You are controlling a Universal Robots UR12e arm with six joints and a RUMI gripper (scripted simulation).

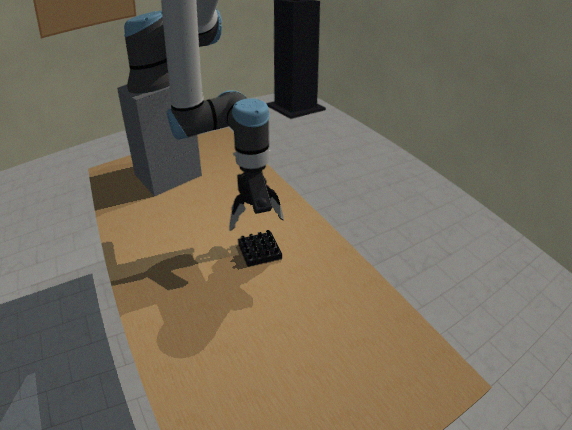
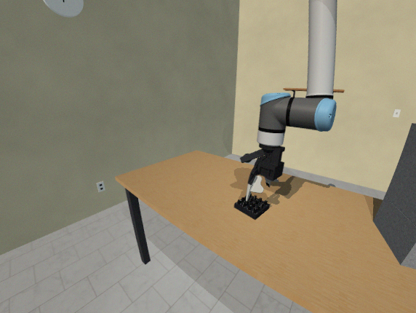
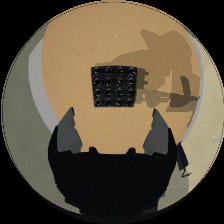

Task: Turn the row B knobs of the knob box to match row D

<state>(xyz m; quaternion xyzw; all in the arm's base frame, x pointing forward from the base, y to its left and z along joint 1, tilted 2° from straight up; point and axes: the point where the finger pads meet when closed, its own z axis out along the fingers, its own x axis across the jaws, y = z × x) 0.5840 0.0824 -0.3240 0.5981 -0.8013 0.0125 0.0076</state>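
The knob box (image 1: pixel 260 248) (image 2: pixel 252 207) (image 3: pixel 115 86) is a small black square block with rows of black knobs on top. It lies flat on the wooden table (image 1: pixel 310 340) (image 2: pixel 189 182) (image 3: pixel 75 60). The knob marks are too small to read. My gripper (image 1: pixel 256 216) (image 2: pixel 254 189) (image 3: pixel 113 108) is open and empty. It hangs a little above the box, towards the arm's base, with its fingers pointing down. In the wrist view the box lies ahead of the fingertips, clear of both fingers.
The arm's grey pedestal (image 1: pixel 157 140) (image 2: pixel 398 218) stands at the far end of the table. A dark tall column (image 1: pixel 296 55) stands on the floor beyond the table. The table's edges run close on both long sides.
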